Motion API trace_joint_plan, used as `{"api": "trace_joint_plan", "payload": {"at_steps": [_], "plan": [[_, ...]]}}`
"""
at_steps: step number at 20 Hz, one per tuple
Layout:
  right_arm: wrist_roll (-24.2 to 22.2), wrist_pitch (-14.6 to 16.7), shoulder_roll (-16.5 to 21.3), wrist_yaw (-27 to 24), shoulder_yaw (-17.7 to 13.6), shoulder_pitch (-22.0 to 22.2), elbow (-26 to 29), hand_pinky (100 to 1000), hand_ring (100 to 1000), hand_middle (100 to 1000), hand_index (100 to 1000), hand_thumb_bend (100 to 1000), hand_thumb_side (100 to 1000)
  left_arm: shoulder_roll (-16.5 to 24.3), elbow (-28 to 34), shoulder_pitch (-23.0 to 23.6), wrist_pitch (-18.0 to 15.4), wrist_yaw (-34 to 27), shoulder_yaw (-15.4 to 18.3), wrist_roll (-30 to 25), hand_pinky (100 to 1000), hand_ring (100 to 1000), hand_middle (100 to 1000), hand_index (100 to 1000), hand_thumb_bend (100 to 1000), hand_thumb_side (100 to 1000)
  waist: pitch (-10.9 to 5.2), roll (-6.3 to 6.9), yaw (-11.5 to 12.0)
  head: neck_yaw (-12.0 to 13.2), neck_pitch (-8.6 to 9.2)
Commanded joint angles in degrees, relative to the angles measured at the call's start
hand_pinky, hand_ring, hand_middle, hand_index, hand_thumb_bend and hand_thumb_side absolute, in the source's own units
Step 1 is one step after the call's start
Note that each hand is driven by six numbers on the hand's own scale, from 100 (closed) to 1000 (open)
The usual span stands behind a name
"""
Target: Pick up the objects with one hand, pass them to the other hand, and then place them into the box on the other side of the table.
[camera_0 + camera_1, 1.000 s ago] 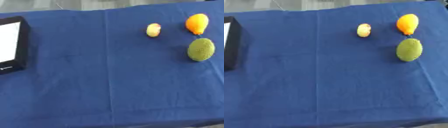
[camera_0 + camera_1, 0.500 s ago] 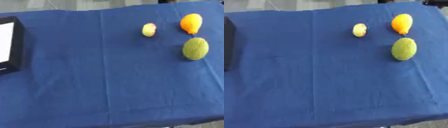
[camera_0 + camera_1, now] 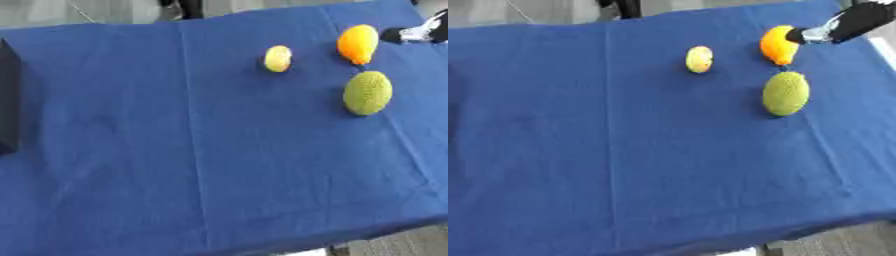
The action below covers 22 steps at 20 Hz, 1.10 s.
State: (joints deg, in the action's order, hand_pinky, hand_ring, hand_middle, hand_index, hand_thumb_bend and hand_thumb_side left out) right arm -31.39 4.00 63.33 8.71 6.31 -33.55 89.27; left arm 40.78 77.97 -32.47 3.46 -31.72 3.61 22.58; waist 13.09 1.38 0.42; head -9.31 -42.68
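Note:
Three fruits lie on the blue cloth at the far right. An orange fruit [image 3: 777, 44] is furthest back, with a green bumpy oval fruit [image 3: 785, 93] just in front of it. A small yellow fruit [image 3: 699, 59] lies to their left. My right hand [image 3: 855, 21], black with a silver joint, comes in from the upper right corner. Its tip reaches the orange fruit's right side, and most of the hand is cut off by the view's edge. The dark box [image 3: 7, 95] shows only as a sliver at the left edge. My left hand is in neither view.
The blue tablecloth [image 3: 219, 160] covers the whole table. Its front edge runs along the bottom right, with grey floor beyond. Dark legs of something stand past the far edge.
The camera has turned right, so the box has slid almost out at the left. My right hand has entered from the upper right, next to the orange fruit.

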Motion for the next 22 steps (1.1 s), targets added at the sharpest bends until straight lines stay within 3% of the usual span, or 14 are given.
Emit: {"api": "trace_joint_plan", "payload": {"at_steps": [1, 8, 15, 22], "plan": [[-3.5, 2.4, 2.0, 3.5, -3.2, 0.8, -0.7, 872, 854, 838, 899, 468, 376, 2.9, 0.8, -0.4, 0.0, 0.3, 0.5, 0.2, 746, 857, 891, 884, 698, 649, -1.21, -0.05, -0.1, 0.0, 0.66], [-4.1, 3.3, 2.6, 5.6, -3.8, 4.3, -0.7, 868, 837, 812, 870, 516, 360, 2.7, 0.8, -0.5, 0.0, 0.2, 0.4, 0.2, 746, 859, 892, 884, 695, 650, -1.15, 0.05, -0.4, 1.1, 0.78], [-3.0, 3.9, -0.3, 9.9, -2.0, 4.9, -3.0, 859, 820, 796, 864, 545, 350, 2.4, 1.0, -0.4, 0.0, 0.0, 0.5, 0.1, 746, 859, 892, 883, 692, 651, -0.97, 0.48, -0.1, 2.2, 0.27], [-1.9, 4.4, -3.4, 12.9, -0.4, 5.7, -5.4, 853, 815, 792, 861, 543, 361, 2.1, 1.1, -0.4, 0.0, -0.1, 0.5, 0.2, 746, 860, 893, 883, 690, 653, -0.56, 0.7, 0.0, -0.9, 0.59]]}}
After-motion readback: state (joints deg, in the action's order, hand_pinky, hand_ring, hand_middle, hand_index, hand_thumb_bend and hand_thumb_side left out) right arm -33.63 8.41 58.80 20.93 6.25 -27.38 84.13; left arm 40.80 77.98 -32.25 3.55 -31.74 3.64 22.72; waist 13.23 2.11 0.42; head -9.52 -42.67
